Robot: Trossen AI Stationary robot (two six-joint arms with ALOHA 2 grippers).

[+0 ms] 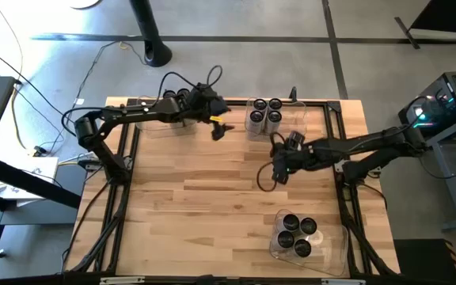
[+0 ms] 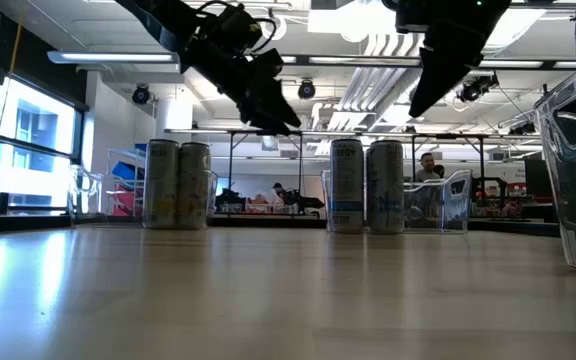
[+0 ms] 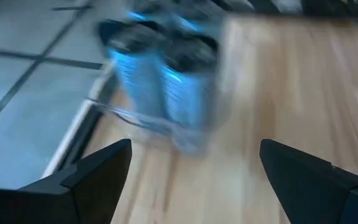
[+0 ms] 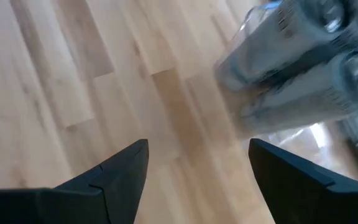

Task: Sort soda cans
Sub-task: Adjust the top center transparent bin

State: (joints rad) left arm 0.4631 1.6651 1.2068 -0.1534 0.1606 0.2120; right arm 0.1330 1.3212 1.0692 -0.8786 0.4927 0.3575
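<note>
Right claw [image 1: 278, 176] spread, empty, over table centre; left claw [image 1: 220, 127] spread nr far-edge cans [image 1: 264, 116].

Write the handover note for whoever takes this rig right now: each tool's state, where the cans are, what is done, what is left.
Left tool: open, empty, raised over the far side of the table near the far bins.
Right tool: open, empty, above mid-table.
Cans: four in the clear bin at the far edge; four in the clear bin at the near right; two more show at the far left in the low view, partly hidden under the left arm from above.
Done: at least eight cans stand in bins.
Left: cannot tell from here which cans belong where; neither tool holds one.
</note>
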